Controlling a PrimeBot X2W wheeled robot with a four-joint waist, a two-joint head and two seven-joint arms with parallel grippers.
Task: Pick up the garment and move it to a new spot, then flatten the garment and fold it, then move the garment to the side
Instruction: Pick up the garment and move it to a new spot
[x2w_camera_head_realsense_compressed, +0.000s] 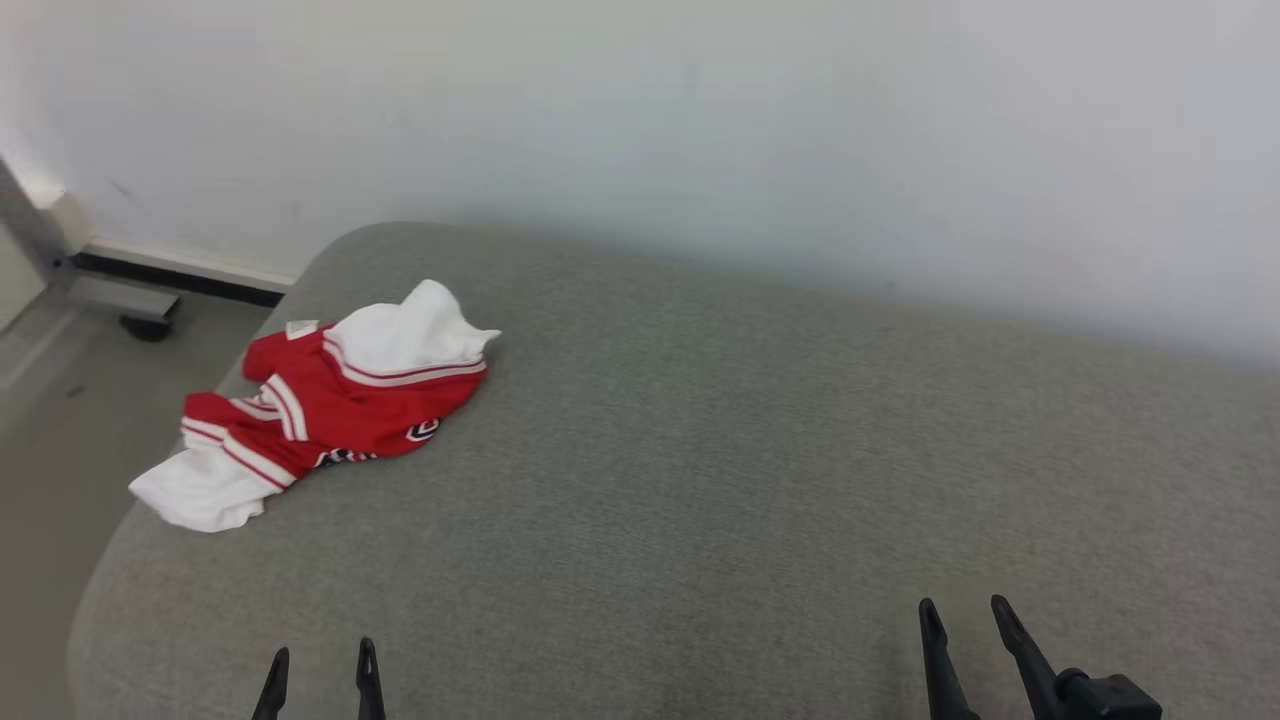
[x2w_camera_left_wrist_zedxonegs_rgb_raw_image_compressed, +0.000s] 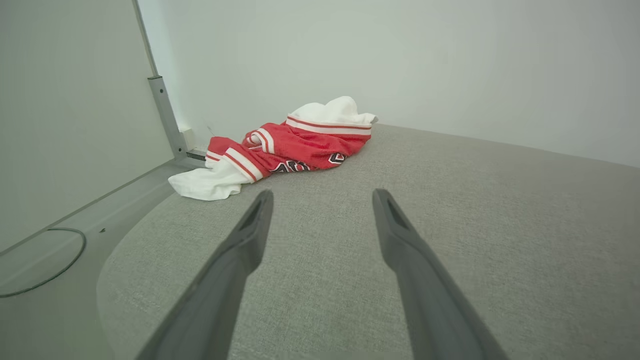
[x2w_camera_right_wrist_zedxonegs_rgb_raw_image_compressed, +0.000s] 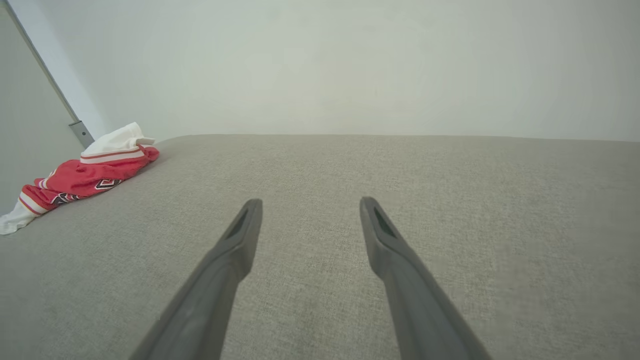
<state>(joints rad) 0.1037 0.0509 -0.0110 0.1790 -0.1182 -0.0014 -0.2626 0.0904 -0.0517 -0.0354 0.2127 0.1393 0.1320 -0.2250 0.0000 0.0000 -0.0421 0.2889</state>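
A crumpled red and white garment (x2w_camera_head_realsense_compressed: 330, 400) lies near the far left corner of the grey fabric surface (x2w_camera_head_realsense_compressed: 750, 450). One white end of it hangs toward the left edge. My left gripper (x2w_camera_head_realsense_compressed: 322, 662) stands open at the bottom left, well short of the garment, with nothing between its fingers. In the left wrist view the garment (x2w_camera_left_wrist_zedxonegs_rgb_raw_image_compressed: 290, 147) lies ahead and slightly left of the left gripper (x2w_camera_left_wrist_zedxonegs_rgb_raw_image_compressed: 322, 197). My right gripper (x2w_camera_head_realsense_compressed: 965, 612) is open at the bottom right, far from the cloth. From the right wrist the garment (x2w_camera_right_wrist_zedxonegs_rgb_raw_image_compressed: 85, 175) sits at the far left, away from the right gripper (x2w_camera_right_wrist_zedxonegs_rgb_raw_image_compressed: 307, 205).
A pale wall (x2w_camera_head_realsense_compressed: 700, 130) runs right behind the grey surface. Floor (x2w_camera_head_realsense_compressed: 50, 440) drops away on the left, with a grey metal frame post (x2w_camera_left_wrist_zedxonegs_rgb_raw_image_compressed: 165, 115) and a dark cable (x2w_camera_left_wrist_zedxonegs_rgb_raw_image_compressed: 45, 270) lying there. The surface's left edge is rounded.
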